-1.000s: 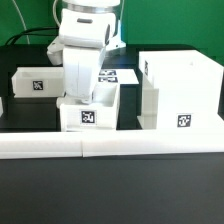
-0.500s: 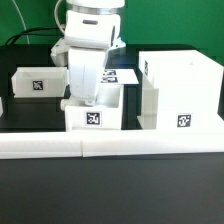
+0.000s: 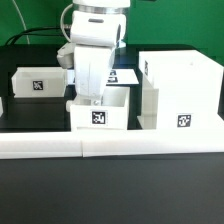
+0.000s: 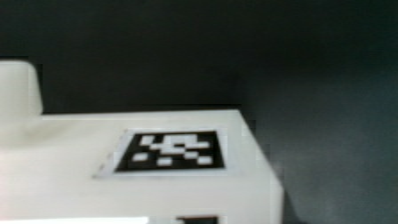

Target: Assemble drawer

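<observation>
**Drawer beside the case, needs squaring**

The gripper reaches down at the rim of the small drawer. Its fingertips are hidden, so I cannot tell whether the jaws are clamped. The drawer sits just beside the case, on the exterior view's left. I'd move it slowly, holding it square to the case before pushing.

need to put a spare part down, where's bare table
Bare table lies between the left box, the drawer and the front rail. Crowded: the slit between drawer and case.
</observation>
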Robot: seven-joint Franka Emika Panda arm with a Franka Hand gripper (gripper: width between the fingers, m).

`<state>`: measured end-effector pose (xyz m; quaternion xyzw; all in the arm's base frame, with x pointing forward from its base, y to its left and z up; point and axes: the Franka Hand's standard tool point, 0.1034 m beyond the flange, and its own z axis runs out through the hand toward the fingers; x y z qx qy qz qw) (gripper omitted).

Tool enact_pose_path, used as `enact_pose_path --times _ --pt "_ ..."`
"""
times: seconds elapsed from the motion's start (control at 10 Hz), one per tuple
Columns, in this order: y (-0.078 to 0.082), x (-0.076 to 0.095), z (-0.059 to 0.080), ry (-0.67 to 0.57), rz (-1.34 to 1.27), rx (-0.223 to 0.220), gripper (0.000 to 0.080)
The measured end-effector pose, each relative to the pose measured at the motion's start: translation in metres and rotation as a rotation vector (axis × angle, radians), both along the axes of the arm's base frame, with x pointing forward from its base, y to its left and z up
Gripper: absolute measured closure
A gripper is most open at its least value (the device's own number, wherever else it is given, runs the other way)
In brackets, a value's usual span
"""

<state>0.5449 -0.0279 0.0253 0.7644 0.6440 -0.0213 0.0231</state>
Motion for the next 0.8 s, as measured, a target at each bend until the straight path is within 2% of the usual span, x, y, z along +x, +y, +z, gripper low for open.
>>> enact_pose_path --times 0.2,0.4,0.8 --pt "0.0001 0.0000 -0.0005 0.000 -0.002 0.000 0.0758" --pt "0.0077 0.0005 -0.0032 0.006 0.025 -0.002 0.0758" --pt "0.0056 -0.0002 -0.0039 0.008 0.028 -0.004 0.0758"
